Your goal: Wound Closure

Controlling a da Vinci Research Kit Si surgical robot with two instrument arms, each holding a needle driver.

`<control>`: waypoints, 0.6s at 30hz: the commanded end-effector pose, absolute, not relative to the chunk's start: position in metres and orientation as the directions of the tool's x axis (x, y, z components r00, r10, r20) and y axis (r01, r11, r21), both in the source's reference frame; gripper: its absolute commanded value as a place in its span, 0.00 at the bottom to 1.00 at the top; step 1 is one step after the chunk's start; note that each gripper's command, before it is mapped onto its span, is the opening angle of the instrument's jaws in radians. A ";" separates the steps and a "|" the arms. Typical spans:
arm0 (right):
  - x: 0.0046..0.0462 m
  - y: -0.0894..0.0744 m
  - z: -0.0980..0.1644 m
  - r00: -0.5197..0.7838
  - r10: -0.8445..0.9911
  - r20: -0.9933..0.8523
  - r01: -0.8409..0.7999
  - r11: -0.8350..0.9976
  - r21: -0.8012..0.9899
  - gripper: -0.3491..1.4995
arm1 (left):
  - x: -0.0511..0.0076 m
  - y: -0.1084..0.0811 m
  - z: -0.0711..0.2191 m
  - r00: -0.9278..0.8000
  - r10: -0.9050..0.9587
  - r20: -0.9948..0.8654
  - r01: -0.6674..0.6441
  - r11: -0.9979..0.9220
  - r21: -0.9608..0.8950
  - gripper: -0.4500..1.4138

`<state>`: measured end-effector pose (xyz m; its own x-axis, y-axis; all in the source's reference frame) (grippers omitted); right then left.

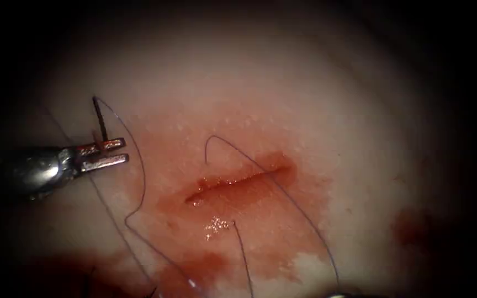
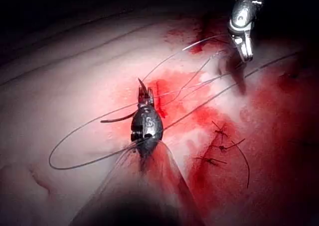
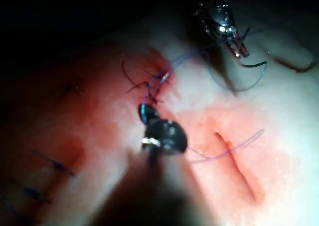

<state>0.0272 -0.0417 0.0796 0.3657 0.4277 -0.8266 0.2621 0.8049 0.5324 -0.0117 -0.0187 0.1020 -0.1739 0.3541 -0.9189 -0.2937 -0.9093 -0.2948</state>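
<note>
The left tool (image 1: pixel 106 154) is polished silver metal: a rounded, barrel-like wrist narrowing to two short, flat, straight jaws with a reddish tint on their faces. Seen from its own wrist camera, the left tool's dark rounded housing bears a pale "S"-like marking, with ridged metal at its 9 o'clock side. The right tool (image 2: pixel 244 47) has a shiny, silver, tapering body ending in slim pointed jaws.

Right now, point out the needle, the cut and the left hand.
needle (image 1: pixel 101 122): endoscope view, on its dark shaft above the hand holding it, clear of the tissue.
cut (image 1: pixel 238 182): endoscope view, mid-length of the slit.
left hand (image 1: pixel 118 152): endoscope view, between its jaw tips, left of the cut.
</note>
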 end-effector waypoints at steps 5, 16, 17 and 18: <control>0.0273 -0.039 0.083 0.355 0.426 -0.832 0.134 0.857 0.497 0.87 | -0.0120 -0.019 0.103 -0.172 0.354 -0.919 -0.290 -0.910 -0.296 0.00; 0.0268 -0.037 0.089 0.445 0.391 -0.806 0.029 0.893 0.449 0.76 | -0.0120 -0.019 0.103 -0.172 0.355 -0.919 -0.290 -0.910 -0.297 0.00; 0.0271 -0.037 0.090 0.446 0.391 -0.805 0.025 0.894 0.448 0.76 | -0.0120 -0.019 0.103 -0.172 0.355 -0.919 -0.290 -0.910 -0.297 0.00; 0.0275 -0.037 0.090 0.447 0.390 -0.805 0.021 0.895 0.445 0.74 | -0.0119 -0.019 0.103 -0.172 0.355 -0.919 -0.290 -0.910 -0.297 0.00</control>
